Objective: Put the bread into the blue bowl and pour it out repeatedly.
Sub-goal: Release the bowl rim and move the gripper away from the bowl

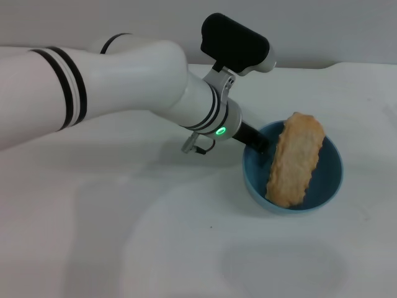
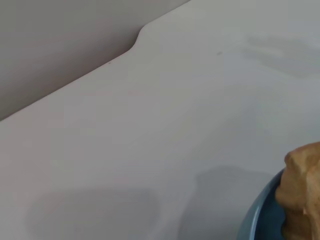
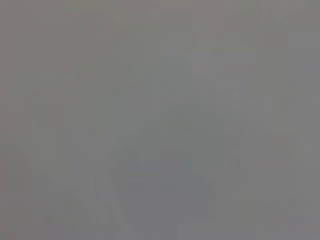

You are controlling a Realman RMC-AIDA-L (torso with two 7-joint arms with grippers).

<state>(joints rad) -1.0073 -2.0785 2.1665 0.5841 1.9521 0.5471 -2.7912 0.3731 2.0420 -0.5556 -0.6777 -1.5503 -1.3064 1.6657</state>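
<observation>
The bread (image 1: 295,159) is lying in the bowl (image 1: 254,184), one end propped on the far rim. The left gripper (image 1: 259,144) is pinching the bowl's far-left rim. Pouring appears next, calling for a lift and tilt. The right gripper is unseen.

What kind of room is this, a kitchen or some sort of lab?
Probably a lab test bench rather than a kitchen: a bare white table against a plain wall, a glossy light-blue bowl holding an orange ridged toy bread loaf, and the robot's left gripper at the bowl's rim.
</observation>
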